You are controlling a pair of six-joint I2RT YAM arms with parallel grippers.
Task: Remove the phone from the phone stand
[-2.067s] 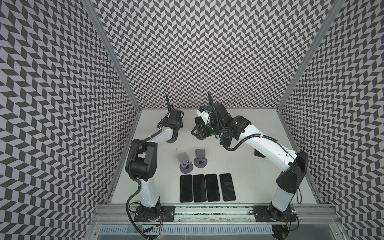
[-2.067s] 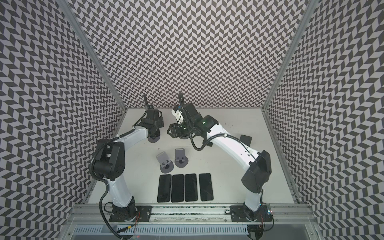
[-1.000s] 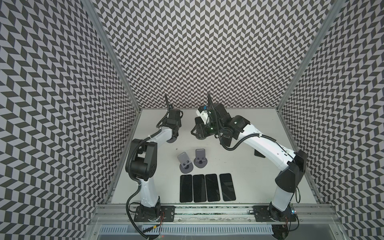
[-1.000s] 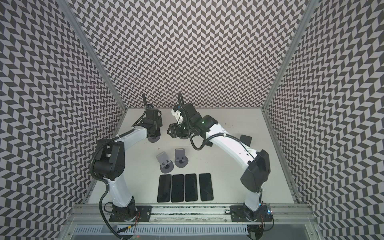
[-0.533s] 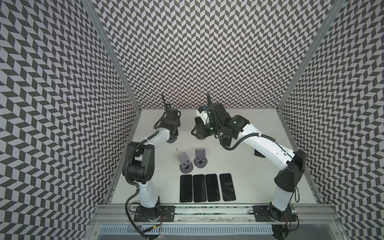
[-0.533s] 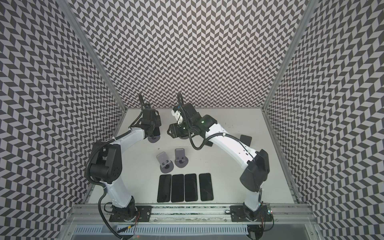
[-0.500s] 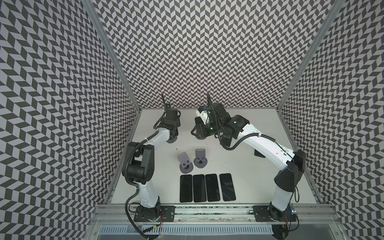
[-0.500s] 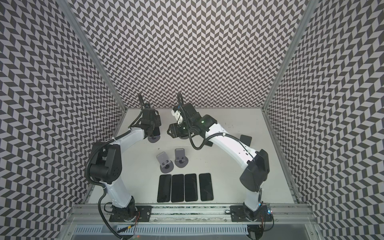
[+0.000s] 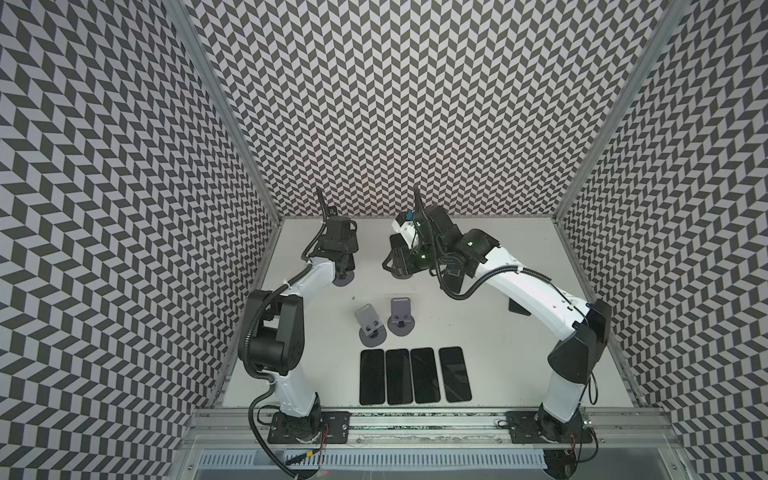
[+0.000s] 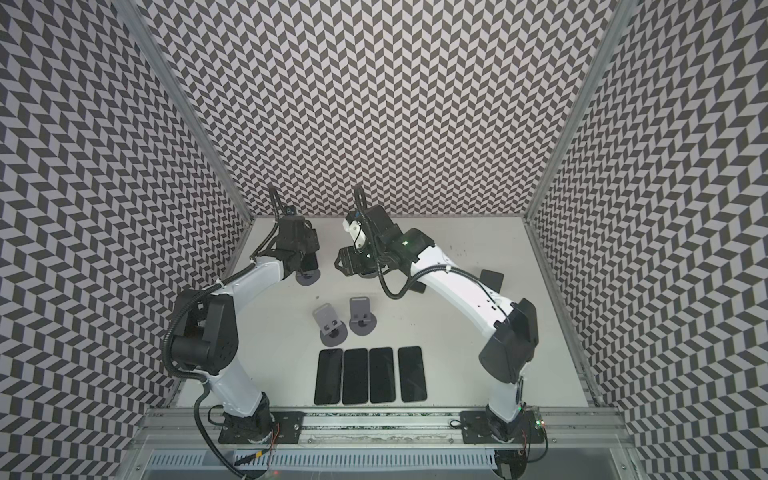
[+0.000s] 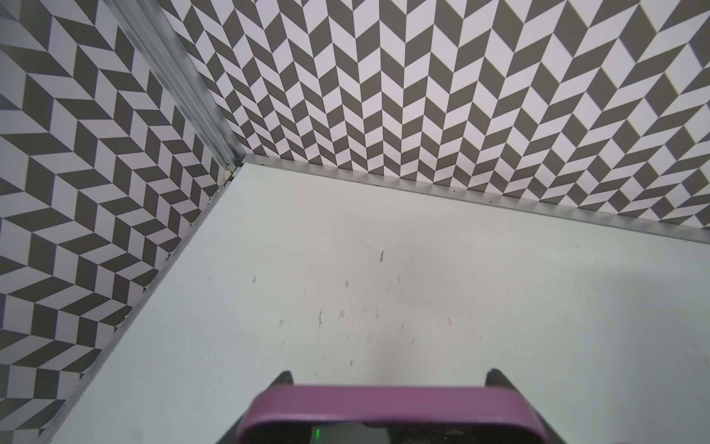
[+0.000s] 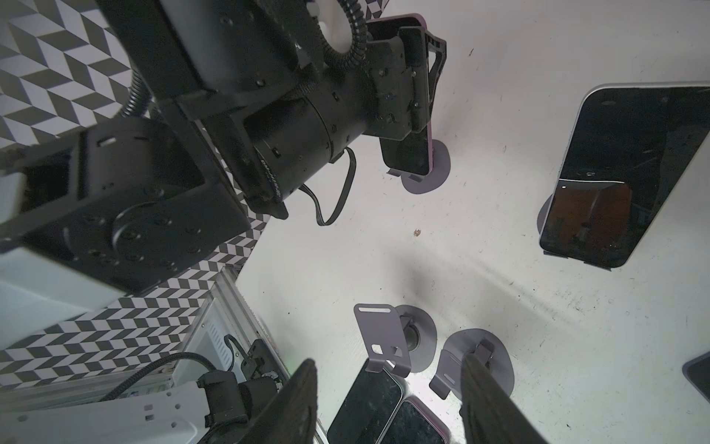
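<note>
At the back left stands a grey phone stand with a purple-cased phone in it. My left gripper is shut on the phone's sides from above. In the right wrist view the phone's lower end sits at the stand's lip. My right gripper hovers at the back middle, open, with nothing between its fingers. A second phone leans on another stand close beside it.
Two empty grey stands stand mid-table. Several dark phones lie flat in a row near the front edge. A dark object sits under my right arm. The left wall and back wall are close to my left gripper.
My left arm has shifted slightly left and back, its elbow swinging outward, with the gripper still shut on the phone. The right arm has hardly moved.
</note>
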